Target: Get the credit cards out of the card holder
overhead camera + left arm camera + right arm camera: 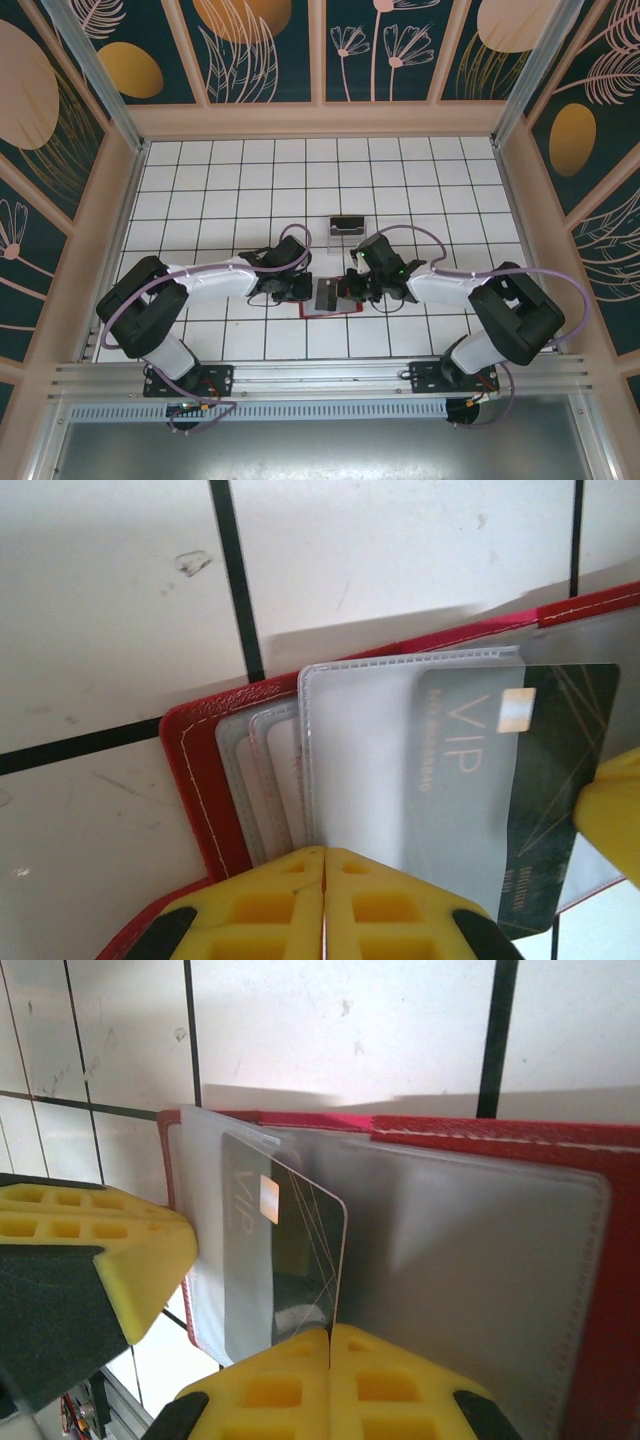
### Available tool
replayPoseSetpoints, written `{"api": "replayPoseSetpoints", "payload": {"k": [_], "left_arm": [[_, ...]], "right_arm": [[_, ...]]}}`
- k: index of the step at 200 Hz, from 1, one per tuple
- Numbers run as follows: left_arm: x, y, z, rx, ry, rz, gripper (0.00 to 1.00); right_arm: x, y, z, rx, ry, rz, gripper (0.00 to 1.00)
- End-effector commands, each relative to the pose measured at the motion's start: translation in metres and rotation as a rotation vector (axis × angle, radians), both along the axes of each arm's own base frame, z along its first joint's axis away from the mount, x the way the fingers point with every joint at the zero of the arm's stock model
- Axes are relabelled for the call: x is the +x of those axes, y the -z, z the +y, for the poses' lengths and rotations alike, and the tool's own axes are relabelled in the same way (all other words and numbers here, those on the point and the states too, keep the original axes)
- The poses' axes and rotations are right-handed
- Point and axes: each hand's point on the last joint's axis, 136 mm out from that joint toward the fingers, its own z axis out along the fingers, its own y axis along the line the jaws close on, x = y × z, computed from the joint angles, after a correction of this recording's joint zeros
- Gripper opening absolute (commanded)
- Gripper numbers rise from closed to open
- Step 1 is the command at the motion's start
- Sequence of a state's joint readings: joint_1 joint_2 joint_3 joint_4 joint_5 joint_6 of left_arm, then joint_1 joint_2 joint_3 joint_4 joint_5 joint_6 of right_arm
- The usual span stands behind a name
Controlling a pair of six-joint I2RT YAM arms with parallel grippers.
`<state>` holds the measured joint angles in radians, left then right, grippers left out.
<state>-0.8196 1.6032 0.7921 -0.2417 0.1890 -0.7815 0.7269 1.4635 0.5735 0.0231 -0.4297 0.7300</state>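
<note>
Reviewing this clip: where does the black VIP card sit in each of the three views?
Top external: the black VIP card lies at the centre, between the two wrists, on the red card holder.
Left wrist: the black VIP card is right of centre, partly out of a clear sleeve.
Right wrist: the black VIP card is left of centre, upright in the picture.
Shared landmark: the red card holder's stitched border.

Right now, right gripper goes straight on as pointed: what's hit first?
Right gripper first meets the black VIP credit card, pinched in its shut jaws; beyond, probably the clear plastic sleeve of the red folding card holder.
</note>
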Motion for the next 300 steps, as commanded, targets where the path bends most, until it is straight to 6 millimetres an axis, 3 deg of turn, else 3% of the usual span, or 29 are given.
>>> {"api": "replayPoseSetpoints", "payload": {"k": [1, 19, 39, 90, 138, 176, 202, 241, 300], "left_arm": [[-0.013, 0.013, 0.031, 0.135, -0.009, 0.035, 0.1], [-0.011, 0.006, 0.029, 0.116, -0.014, 0.021, 0.12], [-0.009, 0.002, 0.024, 0.095, -0.014, 0.013, 0.15], [-0.013, 0.015, 0.025, 0.101, -0.007, 0.039, 0.16], [-0.015, 0.019, 0.026, 0.106, -0.002, 0.043, 0.15], [-0.015, 0.02, 0.026, 0.108, 0.001, 0.041, 0.15], [-0.008, 0.006, 0.023, 0.107, -0.002, 0.014, 0.15], [0.001, -0.022, 0.004, 0.072, 0.024, -0.029, 0.16], [0.003, -0.015, -0.017, 0.076, 0.076, -0.009, 0.14]], "right_arm": [[-0.004, 0.002, -0.012, -0.039, -0.003, -0.01, 0.01], [-0.004, 0.001, -0.01, -0.028, -0.013, -0.013, 0.03], [-0.002, 0.002, -0.006, -0.009, -0.015, -0.005, 0.12], [0.0, 0.005, 0.005, 0.032, -0.02, 0.016, 0.25], [-0.001, 0.021, -0.002, -0.029, 0.005, 0.051, 0.29], [0.003, 0.016, -0.012, -0.078, 0.038, 0.03, 0.3], [0.005, 0.006, -0.013, -0.071, 0.048, 0.008, 0.31], [0.004, 0.001, -0.01, -0.039, 0.049, 0.005, 0.33], [0.001, 0.007, -0.007, -0.022, 0.04, 0.025, 0.33]]}}
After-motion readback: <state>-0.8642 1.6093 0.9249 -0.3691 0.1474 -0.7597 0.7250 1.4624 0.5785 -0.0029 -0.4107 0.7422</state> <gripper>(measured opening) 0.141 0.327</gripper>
